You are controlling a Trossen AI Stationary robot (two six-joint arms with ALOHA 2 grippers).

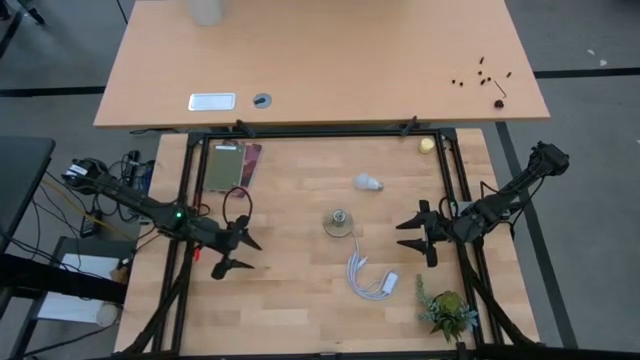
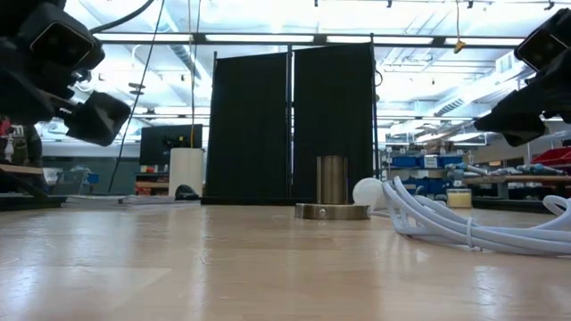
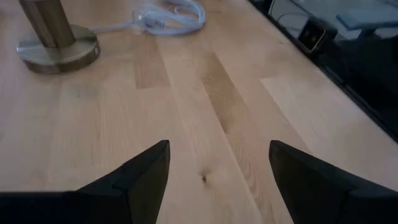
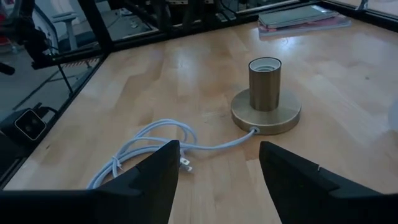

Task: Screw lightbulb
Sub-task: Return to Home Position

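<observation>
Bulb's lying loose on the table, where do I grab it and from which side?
Grip the lightbulb across its frosted globe, coming straight down with the open right gripper. It lies on its side, the grey base pointing away from the socket, so leaving the threads free probably eases insertion.

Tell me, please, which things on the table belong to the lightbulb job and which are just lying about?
Job: lightbulb, brass socket base with its white cable.
Lying about: small plant, book, yellow object.
</observation>
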